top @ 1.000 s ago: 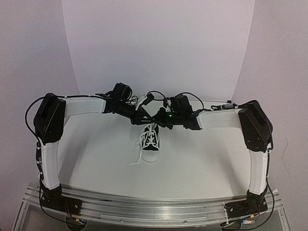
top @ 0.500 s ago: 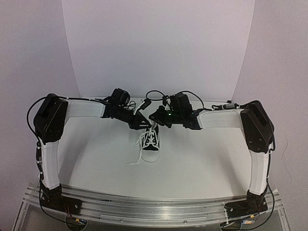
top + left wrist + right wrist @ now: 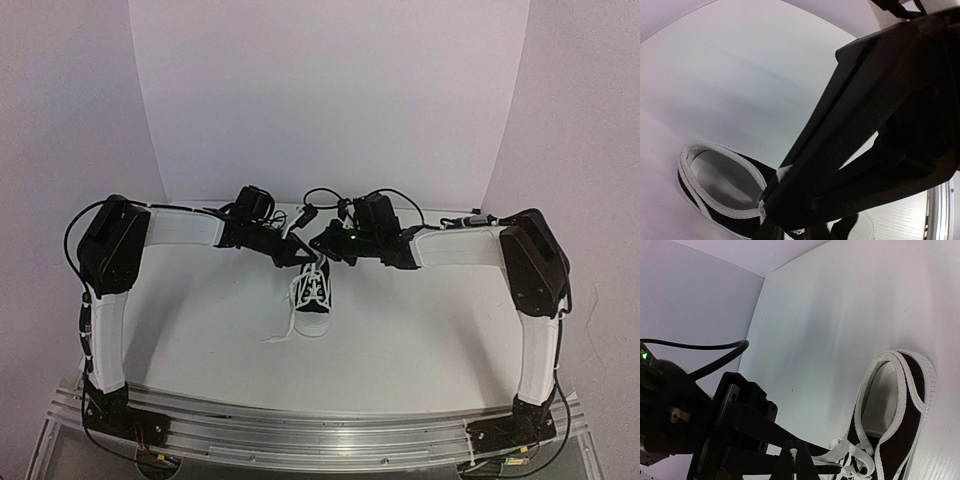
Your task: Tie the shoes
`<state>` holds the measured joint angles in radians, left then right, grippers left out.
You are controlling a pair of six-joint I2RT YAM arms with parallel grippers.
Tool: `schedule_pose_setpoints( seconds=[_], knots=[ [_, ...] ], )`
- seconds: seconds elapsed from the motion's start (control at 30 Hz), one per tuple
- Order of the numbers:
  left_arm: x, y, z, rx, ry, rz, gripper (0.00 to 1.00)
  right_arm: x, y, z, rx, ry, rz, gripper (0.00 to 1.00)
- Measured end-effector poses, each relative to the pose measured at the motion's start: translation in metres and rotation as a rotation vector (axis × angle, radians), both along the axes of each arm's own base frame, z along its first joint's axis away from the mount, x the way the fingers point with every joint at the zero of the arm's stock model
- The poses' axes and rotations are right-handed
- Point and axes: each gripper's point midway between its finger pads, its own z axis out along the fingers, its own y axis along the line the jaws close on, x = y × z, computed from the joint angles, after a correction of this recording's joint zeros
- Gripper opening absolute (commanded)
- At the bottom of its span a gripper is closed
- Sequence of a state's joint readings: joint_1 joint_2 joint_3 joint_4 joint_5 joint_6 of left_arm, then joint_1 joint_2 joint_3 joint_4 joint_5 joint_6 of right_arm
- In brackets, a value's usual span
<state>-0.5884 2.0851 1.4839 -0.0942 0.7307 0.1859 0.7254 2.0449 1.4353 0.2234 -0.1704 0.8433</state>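
Observation:
The black sneaker (image 3: 313, 296) with a white toe cap lies mid-table, toe toward the arm bases. Both grippers meet just over its heel end. My left gripper (image 3: 298, 256) is shut, with a bit of white lace (image 3: 783, 173) pinched between its fingers, right above the shoe's opening (image 3: 715, 185). My right gripper (image 3: 326, 249) is shut on a lace (image 3: 794, 454); a lace loop (image 3: 850, 452) runs from it to the shoe (image 3: 905, 440). In the right wrist view the left gripper's fingers (image 3: 755, 427) cross just in front of my right gripper (image 3: 795, 460).
A loose lace end (image 3: 282, 334) trails on the white table (image 3: 420, 330) left of the toe. The white backdrop (image 3: 330, 100) rises close behind the shoe. Cables (image 3: 322, 197) loop above both wrists.
The left gripper has come down a little and the right gripper has risen a little. The left arm's elbow has shifted slightly right. The shoe has not moved.

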Motion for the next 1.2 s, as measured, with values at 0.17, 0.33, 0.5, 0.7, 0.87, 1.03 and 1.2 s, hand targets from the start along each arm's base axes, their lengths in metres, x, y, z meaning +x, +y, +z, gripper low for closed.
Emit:
schedule_pose_setpoints(
  seconds=[0.17,0.33,0.5,0.7,0.87,1.03,1.2],
  knots=[
    [0.0,0.0,-0.001,0.005,-0.005,-0.005,0.0,0.0,0.0,0.0,0.0,0.001,0.001,0.0],
    [-0.001,0.001,-0.003,0.022,-0.044,-0.034,0.0,-0.002,0.001,0.0,-0.004,-0.003,0.013,0.07],
    [-0.002,0.002,-0.005,0.033,-0.066,-0.046,0.0,-0.004,0.002,-0.001,-0.017,-0.021,0.038,0.7],
    [0.0,0.005,-0.005,0.029,-0.057,-0.039,0.0,-0.005,-0.003,0.001,-0.065,-0.074,0.055,0.85],
    [0.003,0.01,-0.005,0.02,-0.029,-0.023,0.0,-0.028,-0.017,0.019,-0.21,-0.192,0.047,0.65],
    [0.002,0.015,-0.007,0.01,0.007,-0.02,0.0,-0.093,0.002,0.032,-0.336,-0.324,0.136,0.5],
    [0.002,0.016,-0.006,0.0,0.017,-0.025,0.0,-0.134,0.034,-0.008,-0.47,-0.35,0.276,0.47]
  ],
)
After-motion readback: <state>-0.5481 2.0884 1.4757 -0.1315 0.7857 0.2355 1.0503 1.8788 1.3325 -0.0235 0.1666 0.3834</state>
